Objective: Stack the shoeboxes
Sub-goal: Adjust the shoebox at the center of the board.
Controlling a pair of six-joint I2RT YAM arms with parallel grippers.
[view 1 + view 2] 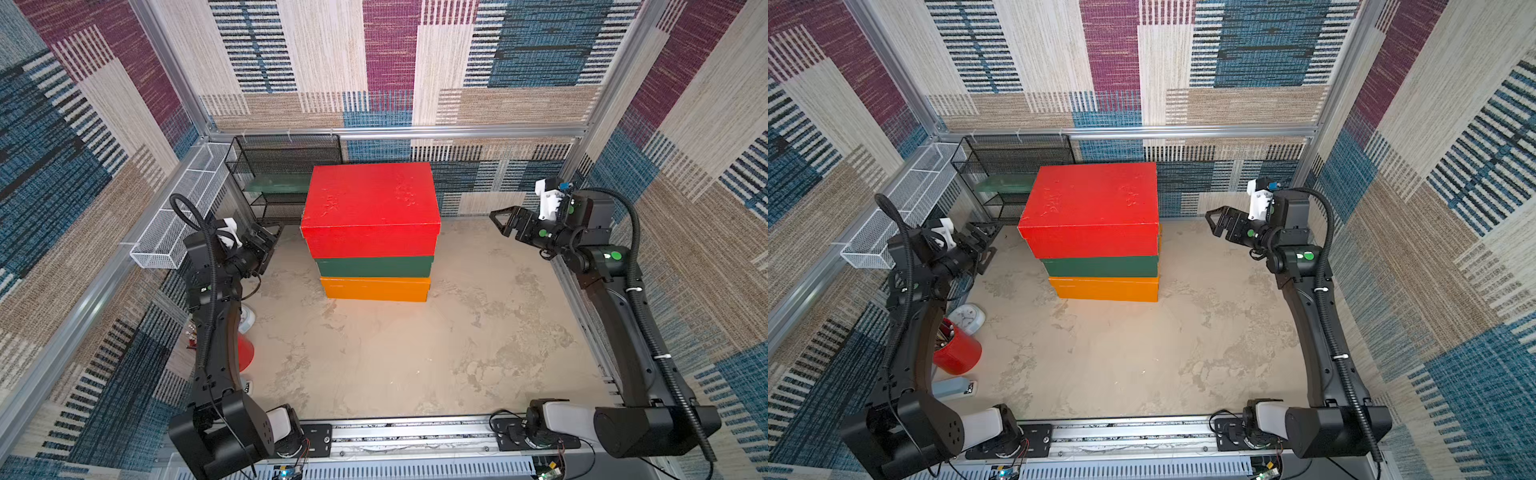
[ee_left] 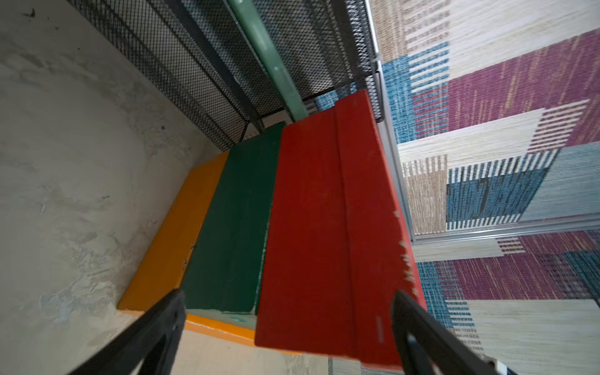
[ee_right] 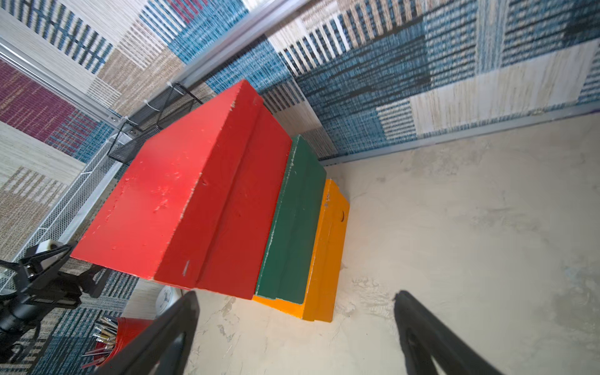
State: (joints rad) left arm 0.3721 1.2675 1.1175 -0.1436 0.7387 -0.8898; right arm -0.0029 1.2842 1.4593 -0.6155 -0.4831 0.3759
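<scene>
- I saw the red shoebox [image 1: 370, 203] on the green shoebox [image 1: 374, 267], which sat on the orange shoebox [image 1: 374, 289].
- My left claw [image 1: 269, 236] and right claw [image 1: 500, 224] flanked the red shoebox, both spread wide and clear of it.

Red shoebox [image 1: 370, 203] – green shoebox [image 1: 374, 267] – orange shoebox [image 1: 374, 289]; walls [image 1: 478, 54] patchwork-striped.

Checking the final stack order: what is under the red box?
The green box lies directly under the red box, and the orange box under that, on the table. Only their side faces show; both lids are covered by the box above.
</scene>
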